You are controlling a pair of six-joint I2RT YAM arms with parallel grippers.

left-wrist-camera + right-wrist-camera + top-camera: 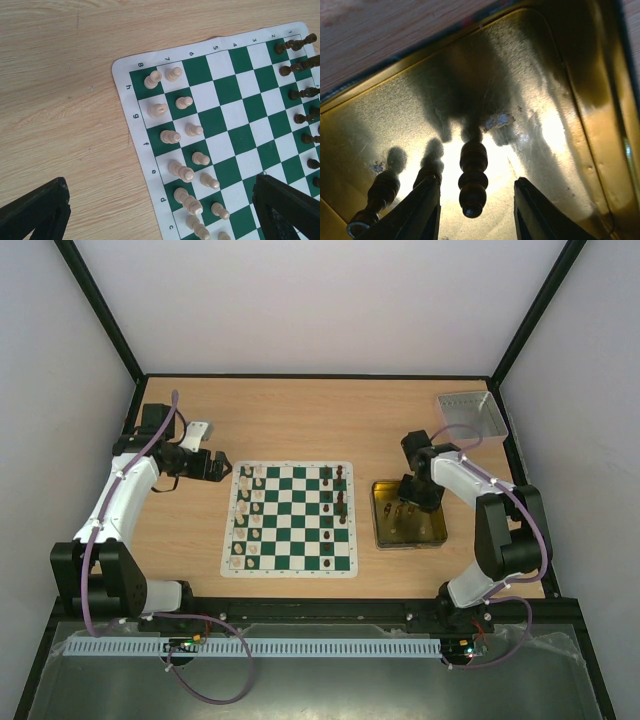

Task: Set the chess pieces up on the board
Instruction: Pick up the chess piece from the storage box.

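The board (pixel 300 502) lies flat in the middle of the table. Cream chess pieces (pixel 245 515) stand in two columns on its left side and dark pieces (pixel 338 502) along its right side. My left gripper (pixel 222 467) hovers open above the board's far left corner. In its wrist view the cream pieces (pixel 182 172) stand below, between its wide-apart fingers (pixel 45 210). My right gripper (pixel 408 508) reaches down into the gold tin (pixel 410 543). Its fingers (pixel 427 205) are on either side of an upright dark piece (pixel 473 175), with a gap on both sides.
Two more dark pieces (pixel 380 192) stand in the tin just left of the right gripper's fingers. A grey tray (pixel 470 412) sits at the table's far right corner. Black frame posts and white walls enclose the table.
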